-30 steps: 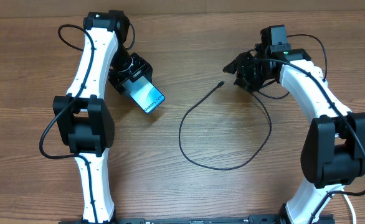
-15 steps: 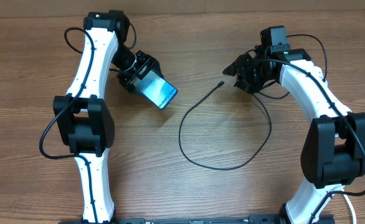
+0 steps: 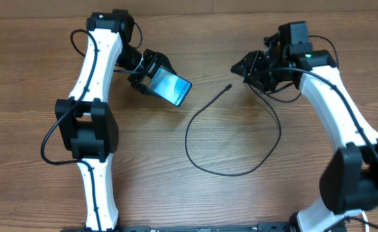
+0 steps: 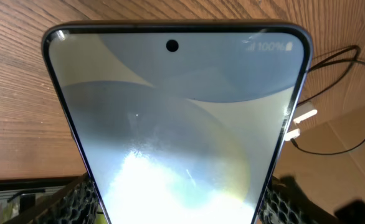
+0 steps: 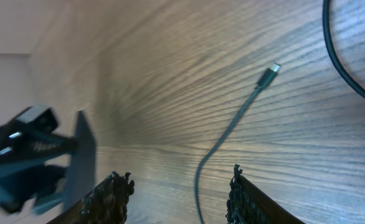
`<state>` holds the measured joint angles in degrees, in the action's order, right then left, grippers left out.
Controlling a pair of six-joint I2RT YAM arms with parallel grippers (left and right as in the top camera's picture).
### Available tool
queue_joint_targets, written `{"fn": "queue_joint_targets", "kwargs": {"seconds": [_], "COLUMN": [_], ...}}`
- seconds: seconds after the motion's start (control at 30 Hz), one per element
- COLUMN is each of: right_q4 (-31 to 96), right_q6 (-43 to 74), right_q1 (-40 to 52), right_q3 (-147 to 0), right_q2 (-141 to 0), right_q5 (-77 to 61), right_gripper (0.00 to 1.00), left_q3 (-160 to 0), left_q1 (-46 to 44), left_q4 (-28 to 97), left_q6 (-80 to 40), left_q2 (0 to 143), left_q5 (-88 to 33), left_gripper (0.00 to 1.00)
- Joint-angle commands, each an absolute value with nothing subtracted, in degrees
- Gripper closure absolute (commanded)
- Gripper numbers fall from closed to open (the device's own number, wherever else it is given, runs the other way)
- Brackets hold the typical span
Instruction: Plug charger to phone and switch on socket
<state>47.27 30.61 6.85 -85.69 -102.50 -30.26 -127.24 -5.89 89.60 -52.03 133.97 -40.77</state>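
I've swung the phone (image 3: 175, 89), clamped in my left gripper (image 3: 155, 78), nearer the charger (image 3: 187, 138) — only the wrist view shows my right gripper (image 5: 176, 177) parted and empty, the tip just beyond its fingers.

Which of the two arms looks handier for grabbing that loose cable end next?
Probably the right. The right hand is open, empty and hovers close to the charger tip, while the left hand is busy holding the phone.

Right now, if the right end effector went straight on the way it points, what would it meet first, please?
Probably the charger, just behind its connector tip, lying on the table ahead of the open right end effector; depth is unclear.
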Motion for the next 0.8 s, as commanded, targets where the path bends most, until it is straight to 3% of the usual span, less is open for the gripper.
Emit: {"fn": "queue_joint_targets", "kwargs": {"seconds": [0.0,0.27,0.77], "right_q4": [48.2,49.4,43.8], "right_q6": [29.7,33.0,39.6], "right_q1": [7.1,8.8,24.9], "right_q3": [-85.6,-85.6,-85.6], "right_q2": [-97.4,-94.8,-95.2], "right_q5": [-30.9,-31.4,-22.0], "right_gripper": [0.46,0.51,0.47], "left_q3": [-128.9,-128.9,-128.9], "left_q1": [-5.9,-6.0,-6.0], "left_q4": [89.7,89.3,89.3], "left_q6": [-53.9,-55.8,-56.6], "left_q2": [133.7,133.7,133.7], "left_q5": [-44.1,-48.0,-49.3], "left_gripper": [0.29,0.29,0.29]}}
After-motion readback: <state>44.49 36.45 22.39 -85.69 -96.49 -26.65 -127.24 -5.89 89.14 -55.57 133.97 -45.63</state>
